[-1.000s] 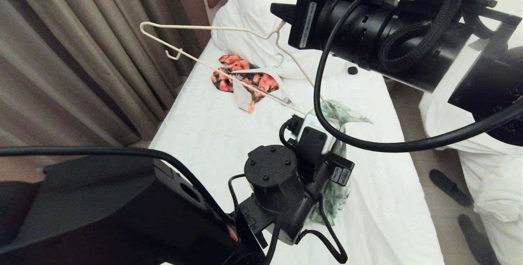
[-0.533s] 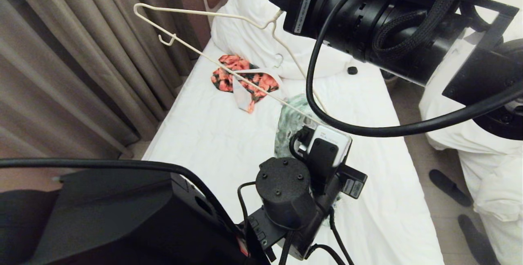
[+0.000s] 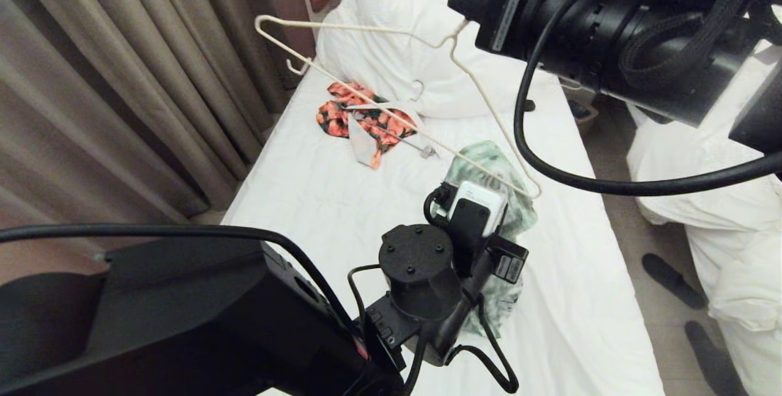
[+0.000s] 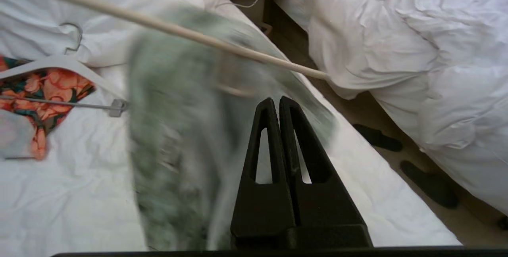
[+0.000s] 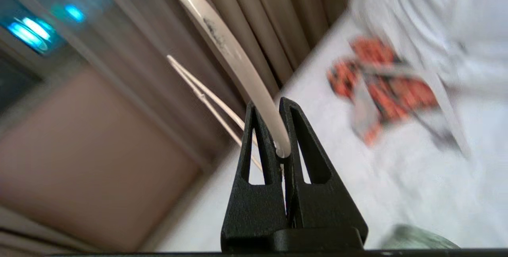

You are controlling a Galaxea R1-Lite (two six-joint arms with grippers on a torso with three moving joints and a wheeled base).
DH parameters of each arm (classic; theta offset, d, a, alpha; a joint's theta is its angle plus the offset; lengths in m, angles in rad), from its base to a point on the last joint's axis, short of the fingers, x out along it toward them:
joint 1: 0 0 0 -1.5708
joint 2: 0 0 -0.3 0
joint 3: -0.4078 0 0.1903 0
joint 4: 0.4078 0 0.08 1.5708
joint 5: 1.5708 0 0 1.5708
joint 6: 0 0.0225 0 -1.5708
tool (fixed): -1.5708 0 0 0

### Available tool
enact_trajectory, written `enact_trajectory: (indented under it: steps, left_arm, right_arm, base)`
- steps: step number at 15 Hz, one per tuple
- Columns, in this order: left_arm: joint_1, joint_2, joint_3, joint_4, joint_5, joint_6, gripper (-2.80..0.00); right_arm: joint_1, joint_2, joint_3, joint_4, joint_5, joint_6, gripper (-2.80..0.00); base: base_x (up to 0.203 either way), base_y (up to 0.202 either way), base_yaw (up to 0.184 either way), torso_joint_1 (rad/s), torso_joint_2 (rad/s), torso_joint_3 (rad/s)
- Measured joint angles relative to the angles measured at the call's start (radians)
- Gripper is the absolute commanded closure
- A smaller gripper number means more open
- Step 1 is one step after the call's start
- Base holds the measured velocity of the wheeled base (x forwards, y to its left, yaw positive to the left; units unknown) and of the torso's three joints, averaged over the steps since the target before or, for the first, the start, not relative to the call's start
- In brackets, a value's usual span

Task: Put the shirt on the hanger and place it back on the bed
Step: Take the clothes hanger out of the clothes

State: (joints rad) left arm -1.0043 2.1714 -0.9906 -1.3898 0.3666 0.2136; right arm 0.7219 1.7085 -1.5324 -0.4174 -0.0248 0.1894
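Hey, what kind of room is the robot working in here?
Most likely a hotel twin room, or at least a bedroom. A bed with a smooth white sheet stands beside a second bed heaped with rumpled white duvet, with heavy floor-length curtains along one side and dark slippers on the floor between the beds.

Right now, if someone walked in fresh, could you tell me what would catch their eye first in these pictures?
First, the cream hanger held in the air over the bed, its hook pinched in the right tool near the pillows. Next, the green shirt gripped by the shut left tool just beneath the hanger's lower corner. Then the orange-red garment lying on a second hanger near the head of the bed.
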Motion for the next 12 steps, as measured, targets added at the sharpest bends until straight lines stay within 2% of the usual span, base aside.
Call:
enact_trajectory:
  steps: [2, 5, 8, 12]
  left_arm:
    - [0.009, 0.018, -0.014, -0.005, 0.002, 0.001, 0.0]
    - [0.011, 0.041, -0.019, -0.008, 0.002, 0.001, 0.0]
    - [0.0, 0.045, -0.017, -0.024, 0.004, 0.002, 0.0]
    - [-0.025, 0.044, -0.005, -0.055, 0.006, 0.023, 0.0]
  right_arm:
    - [-0.017, -0.036, 0.031, 0.071, 0.001, 0.005, 0.0]
    - [-0.029, -0.074, 0.044, 0.082, 0.001, 0.066, 0.0]
    - [-0.03, -0.09, 0.042, 0.081, 0.005, 0.078, 0.0]
    - [0.017, -0.095, 0.037, 0.082, 0.005, 0.156, 0.0]
  base:
    - [0.0, 0.0, 0.0, 0.0, 0.0, 0.0]
    - [0.0, 0.0, 0.0, 0.0, 0.0, 0.0]
    - [0.0, 0.0, 0.0, 0.0, 0.0, 0.0]
    - [0.0, 0.0, 0.0, 0.0, 0.0, 0.0]
